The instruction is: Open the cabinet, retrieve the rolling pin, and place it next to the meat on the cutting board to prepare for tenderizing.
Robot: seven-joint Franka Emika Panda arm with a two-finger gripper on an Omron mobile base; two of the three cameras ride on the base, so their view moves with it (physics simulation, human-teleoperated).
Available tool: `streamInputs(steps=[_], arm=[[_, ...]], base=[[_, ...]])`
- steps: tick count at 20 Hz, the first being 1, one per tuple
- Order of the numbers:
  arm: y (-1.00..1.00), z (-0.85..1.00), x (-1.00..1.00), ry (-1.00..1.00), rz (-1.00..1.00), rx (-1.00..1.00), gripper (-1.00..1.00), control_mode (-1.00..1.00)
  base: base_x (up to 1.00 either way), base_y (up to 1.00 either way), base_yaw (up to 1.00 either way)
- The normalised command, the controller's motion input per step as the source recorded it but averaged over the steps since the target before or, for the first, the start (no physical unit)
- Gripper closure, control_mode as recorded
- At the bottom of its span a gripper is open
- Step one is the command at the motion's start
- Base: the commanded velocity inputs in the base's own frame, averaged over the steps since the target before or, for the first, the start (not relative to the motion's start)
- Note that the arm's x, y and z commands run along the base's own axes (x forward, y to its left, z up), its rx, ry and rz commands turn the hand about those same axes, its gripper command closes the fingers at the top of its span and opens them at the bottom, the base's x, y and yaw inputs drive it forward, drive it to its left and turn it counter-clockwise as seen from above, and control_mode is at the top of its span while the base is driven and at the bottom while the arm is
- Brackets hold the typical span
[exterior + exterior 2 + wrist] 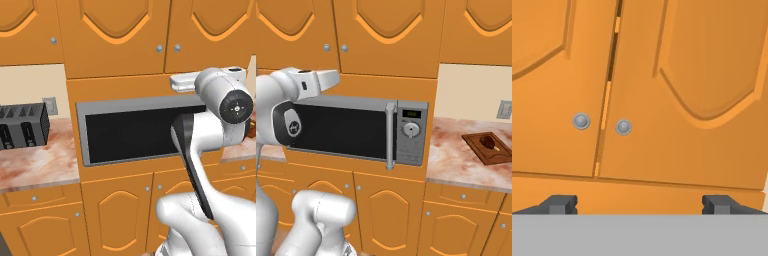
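Observation:
The tall orange cabinet (120, 45) (386, 35) hangs above the microwave with both doors shut. Its two round silver knobs (581, 121) sit side by side at the centre seam. My gripper (639, 205) is open and empty. It points up at the lower edge of the cabinet doors (677, 125), a short way below the knobs and apart from them. The dark cutting board (476, 143) lies on the counter to the right, and the small reddish-brown meat (487, 140) rests on it. The rolling pin is hidden.
A steel-framed microwave (135, 130) (356, 130) with a black door is built in under the cabinet. A black toaster (22, 125) stands on the marble counter (35, 165) to the left. Shorter orange doors (381, 215) run below.

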Motion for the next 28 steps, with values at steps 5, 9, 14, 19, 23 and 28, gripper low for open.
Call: streamInputs(steps=[5, 9, 14, 19, 23, 28], arm=[[-0.01, 0.02, 0.02, 0.0, -0.02, 0.0, -1.0, -1.0], [-0.02, 0.0, 0.05, 0.0, 0.0, 0.0, -1.0, -1.0], [0.0, 0.0, 0.28, 0.0, 0.0, 0.0, -1.0, -1.0], [0.0, 0.02, 0.44, 0.0, 0.0, 0.0, -1.0, -1.0], [0.05, 0.01, 0.61, 0.0, 0.0, 0.0, -1.0, -1.0], [0.03, 0.01, 0.4, 0.0, 0.0, 0.0, -1.0, -1.0]], base=[[0.0, 0.0, 0.0], [0.0, 0.0, 0.0], [0.0, 0.0, 0.0], [0.0, 0.0, 0.0], [0.0, 0.0, 0.0], [0.0, 0.0, 0.0]])
